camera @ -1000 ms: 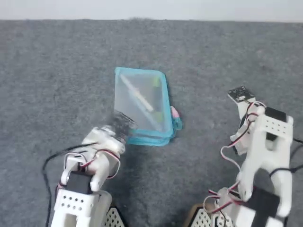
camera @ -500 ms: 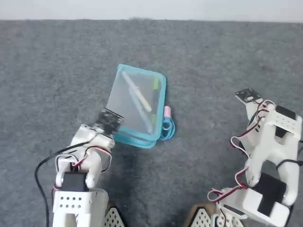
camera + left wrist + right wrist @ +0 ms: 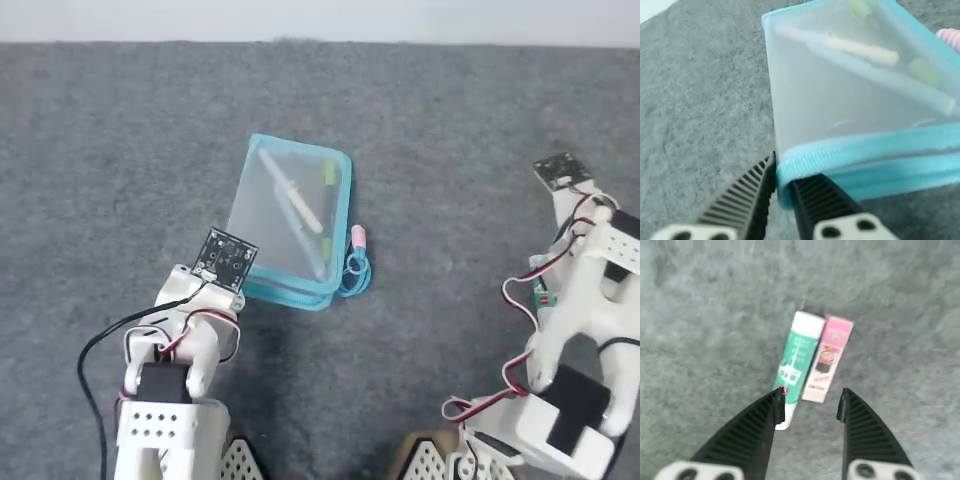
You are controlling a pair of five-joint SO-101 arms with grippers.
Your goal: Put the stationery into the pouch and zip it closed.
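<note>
High view: pouch (image 3: 290, 215) lies flat near the middle of the grey table (image 3: 120, 130), clear walls, teal edging, a bit askew. Pens (image 3: 295, 205) are inside it, seen through the wall: a white one, a blue one, plus something green near the far edge. Pink tag (image 3: 357, 238) and a teal cord (image 3: 352, 275) loop stick out at the pouch's right side, resting on the table. Left arm (image 3: 170, 380) comes in from the near left, and its wrist board covers the pouch's near-left corner, so the grip is hidden from above. Left wrist view settles it: left gripper (image 3: 782, 172) is almost fully closed, with only a thin gap, and the teal hem at that corner is pinched in the gap. Can't tell from here whether the zip is shut. Right arm (image 3: 580, 300) stands well apart from the pouch at the right edge, with bare table between them. Right wrist view: right gripper (image 3: 810, 397) is partly open, nothing in it, poised above two loose items. Green-and-white tube (image 3: 796, 365) and pink box (image 3: 827, 357) lie side by side, touching, on the grey surface. The tube's near end is partly hidden behind one fingertip. Neither finger touches the box.
</note>
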